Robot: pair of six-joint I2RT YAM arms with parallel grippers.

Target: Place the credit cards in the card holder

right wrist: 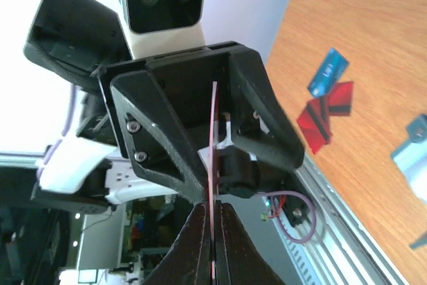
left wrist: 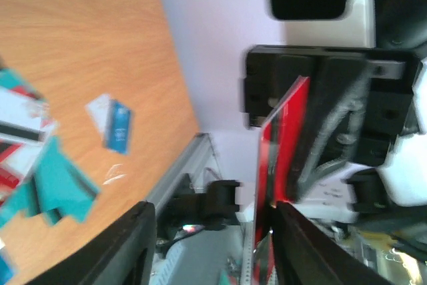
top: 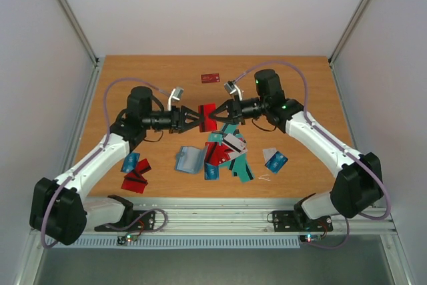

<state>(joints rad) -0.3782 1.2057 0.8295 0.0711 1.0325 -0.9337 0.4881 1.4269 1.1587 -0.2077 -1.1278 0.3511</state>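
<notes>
Above the middle of the table my two grippers meet around one red credit card (top: 207,111). My right gripper (top: 216,117) is shut on it; in the right wrist view the card (right wrist: 215,131) shows edge-on, pinched between the closed fingertips (right wrist: 213,208). My left gripper (top: 199,118) is open, and the red card (left wrist: 283,131) stands inside its jaws, close against one finger (left wrist: 300,245). The other finger (left wrist: 130,245) is well apart from it. The card holder (top: 189,159) lies opened on the table below the grippers, with more credit cards (top: 227,155) piled to its right.
A red card (top: 211,77) lies alone toward the back. Blue and red cards (top: 135,171) sit at the front left, and a white card and a blue card (top: 275,159) overlap at the front right. White walls enclose the table, and a metal rail (top: 220,205) runs along its near edge.
</notes>
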